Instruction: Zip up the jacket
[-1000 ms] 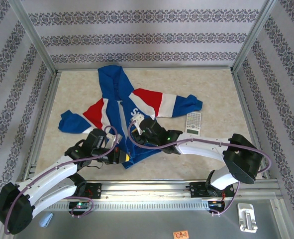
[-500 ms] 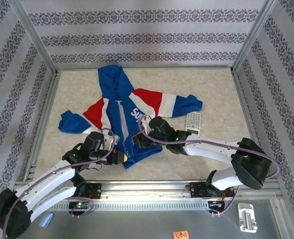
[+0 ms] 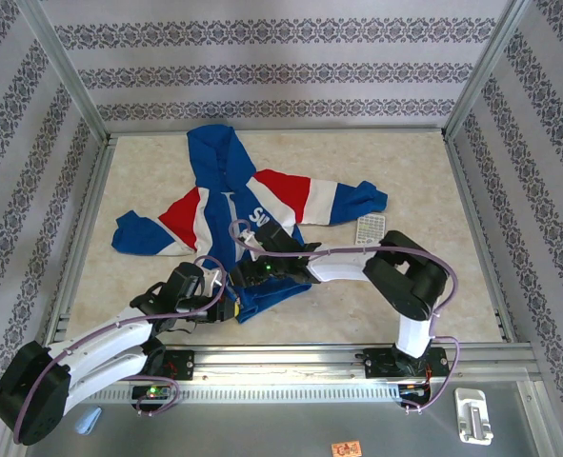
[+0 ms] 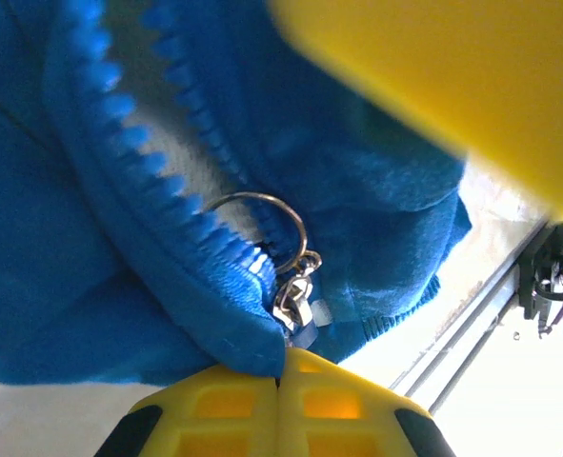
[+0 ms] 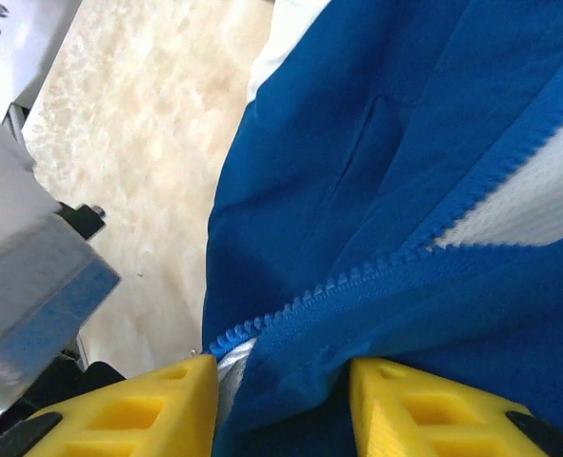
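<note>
Blue soft cloth under both wrists. Finds the jacket (image 3: pixel 226 195) spread flat on the marbled beige table (image 3: pixel 414 171), hood toward the far wall. Against a second ago, has the right arm folded back, elbow raised beside the calculator (image 3: pixel 370 228), and the right gripper (image 3: pixel 254 270) shifted from the white lettering down to the lower front. Stands there with yellow jaws apart, blue toothed zipper tape and white lining in the gap. Keeps the left gripper (image 3: pixel 226 307) clamped on the hem, yellow fingertips pressed together just below the metal slider (image 4: pixel 291 303) and its thin wire ring (image 4: pixel 303 228).
</note>
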Robot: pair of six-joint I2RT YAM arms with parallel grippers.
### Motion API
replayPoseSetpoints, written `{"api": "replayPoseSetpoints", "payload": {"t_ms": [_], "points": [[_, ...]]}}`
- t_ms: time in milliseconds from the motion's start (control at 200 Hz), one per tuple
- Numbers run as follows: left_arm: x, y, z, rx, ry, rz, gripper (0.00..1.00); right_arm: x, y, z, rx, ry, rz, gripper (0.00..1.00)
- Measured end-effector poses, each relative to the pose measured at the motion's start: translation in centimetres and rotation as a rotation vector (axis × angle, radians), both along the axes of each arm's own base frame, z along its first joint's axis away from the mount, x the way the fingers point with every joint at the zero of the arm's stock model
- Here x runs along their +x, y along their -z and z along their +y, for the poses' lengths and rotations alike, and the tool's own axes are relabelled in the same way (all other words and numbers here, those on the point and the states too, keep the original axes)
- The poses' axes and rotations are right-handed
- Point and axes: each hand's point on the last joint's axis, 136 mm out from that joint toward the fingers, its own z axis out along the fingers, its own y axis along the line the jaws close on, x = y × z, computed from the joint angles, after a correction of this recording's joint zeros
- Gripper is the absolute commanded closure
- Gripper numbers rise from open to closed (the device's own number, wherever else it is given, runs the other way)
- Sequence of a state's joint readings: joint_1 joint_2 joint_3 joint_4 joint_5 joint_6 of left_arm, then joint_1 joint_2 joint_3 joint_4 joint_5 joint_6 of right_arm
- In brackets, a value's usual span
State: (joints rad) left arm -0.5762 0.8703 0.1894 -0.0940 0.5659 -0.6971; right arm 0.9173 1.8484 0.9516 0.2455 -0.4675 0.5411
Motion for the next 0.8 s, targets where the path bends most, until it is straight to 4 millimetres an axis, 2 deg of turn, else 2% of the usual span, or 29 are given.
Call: {"api": "replayPoseSetpoints", "payload": {"t_ms": [140,270,360,580,695,804], "points": [[0.8,-0.5,0.0,-0.001,0.001,-0.076,1.00,1.0,0.8,-1.0,0.016,0.032,0.052,0.68],[1.9,-1.0,-0.2,0.003,0.017,-0.159,1.00,2.9,2.1,-4.6,-0.021,0.137,0.108,0.72],[2.7,-0.8,-0.4,0.017,0.031,-0.193,1.00,3.4,2.1,-7.0,-0.055,0.195,0.126,0.71],[3.7,0.7,-0.9,0.044,0.088,-0.272,1.00,2.8,-0.2,-9.6,-0.095,0.219,0.067,0.68],[3.9,1.2,-1.0,0.052,0.110,-0.300,1.00,3.1,-2.7,-10.7,-0.077,0.223,0.018,0.68],[4.4,0.9,-1.3,0.048,0.119,-0.340,1.00,3.3,-5.0,-10.7,-0.055,0.201,-0.036,0.68]]}}
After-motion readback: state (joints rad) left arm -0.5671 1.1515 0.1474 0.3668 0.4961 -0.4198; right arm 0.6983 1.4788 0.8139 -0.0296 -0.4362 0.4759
